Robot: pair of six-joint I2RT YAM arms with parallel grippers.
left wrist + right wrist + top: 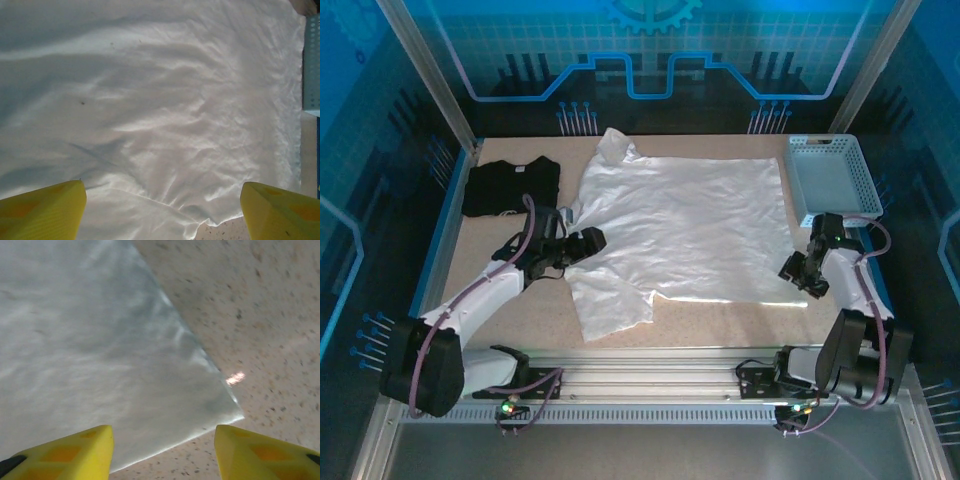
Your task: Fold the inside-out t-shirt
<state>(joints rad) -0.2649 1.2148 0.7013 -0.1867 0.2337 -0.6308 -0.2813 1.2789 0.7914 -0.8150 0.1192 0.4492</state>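
Left gripper (pixel 162 186) over left edge of inside-out t-shirt (pixel 690 225), fingers wide, empty. Right gripper (pixel 162 429) above its near right corner, fingers parted.

The speckled table (pixel 720 325) beneath me carries the white inside-out t-shirt (pixel 690 225) spread flat, a folded black t-shirt (pixel 510 185) far left and a pale basket (pixel 798 178) far right.

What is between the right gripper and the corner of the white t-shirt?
Nothing visible. The right gripper is open, facing the corner of the white t-shirt, with bare table beside it.
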